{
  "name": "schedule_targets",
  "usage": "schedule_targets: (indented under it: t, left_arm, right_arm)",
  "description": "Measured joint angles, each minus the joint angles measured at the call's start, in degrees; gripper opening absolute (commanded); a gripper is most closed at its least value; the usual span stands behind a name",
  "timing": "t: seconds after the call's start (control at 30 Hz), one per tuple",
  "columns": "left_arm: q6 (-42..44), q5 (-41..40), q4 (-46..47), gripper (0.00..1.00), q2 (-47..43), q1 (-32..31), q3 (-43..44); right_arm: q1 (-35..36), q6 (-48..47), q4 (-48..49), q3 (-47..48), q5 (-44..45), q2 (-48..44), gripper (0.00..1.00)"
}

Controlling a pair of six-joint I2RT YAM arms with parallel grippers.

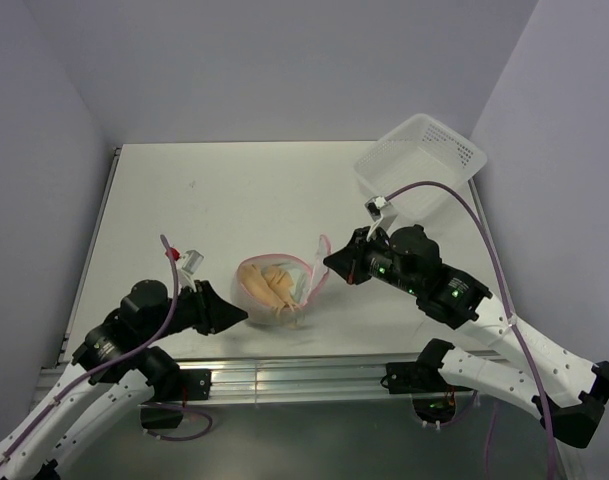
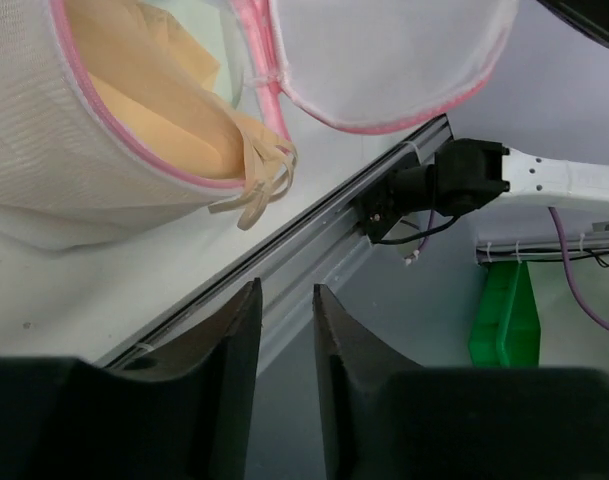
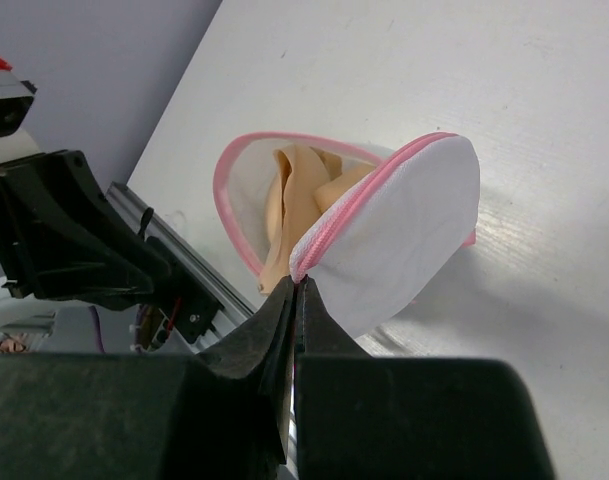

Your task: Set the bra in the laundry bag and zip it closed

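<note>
The laundry bag lies open on the table near the front edge, a white mesh pouch with a pink zipper rim. The beige bra sits inside it, and its straps hang out over the rim. My right gripper is shut on the pink zipper edge of the lid flap, holding the flap up beside the opening. My left gripper hovers just left of the bag at the table's front edge. Its jaws stand apart with nothing between them.
A white perforated plastic basket stands at the back right corner. The aluminium front rail runs just below the bag. The right arm's black base mount is bolted to that rail. Grey walls close in the left and right sides.
</note>
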Motion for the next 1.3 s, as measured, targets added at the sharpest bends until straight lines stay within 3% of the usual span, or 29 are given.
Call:
schedule_targets:
  t: [0.13, 0.4, 0.47, 0.67, 0.77, 1.07, 1.3]
  left_arm:
    - [-0.2, 1.2, -1.0, 0.37, -2.7, 0.0, -0.5]
    - [-3.7, 1.1, 6.6, 0.47, -0.6, -2.4, -6.9]
    - [-5.0, -0.8, 9.2, 0.49, 1.0, -4.6, -8.1]
    - [-9.7, -14.3, 18.2, 0.53, 10.1, -21.7, -10.6]
    - [-11.7, -21.6, 20.7, 0.53, 15.0, -26.0, -10.7]
    - [-13.7, -35.6, 26.1, 0.58, 20.3, -28.7, -11.2]
    - [-13.8, -38.1, 31.3, 0.5, 25.4, -29.0, -11.5]
  right_arm:
    - [0.0, -0.2, 0.1, 0.0, 0.7, 0.1, 0.0]
    - [0.0, -0.4, 0.5, 0.0, 1.1, 0.2, 0.0]
    - [0.0, -0.4, 0.5, 0.0, 1.3, 0.2, 0.0]
    - [0.0, -0.4, 0.5, 0.0, 1.7, 0.1, 0.0]
    - [0.0, -0.4, 0.5, 0.0, 1.8, 0.1, 0.0]
    - [0.0, -0.4, 0.5, -0.2, 1.7, -1.2, 0.0]
    - [0.0, -0.4, 1.2, -0.7, 1.2, -1.4, 0.0]
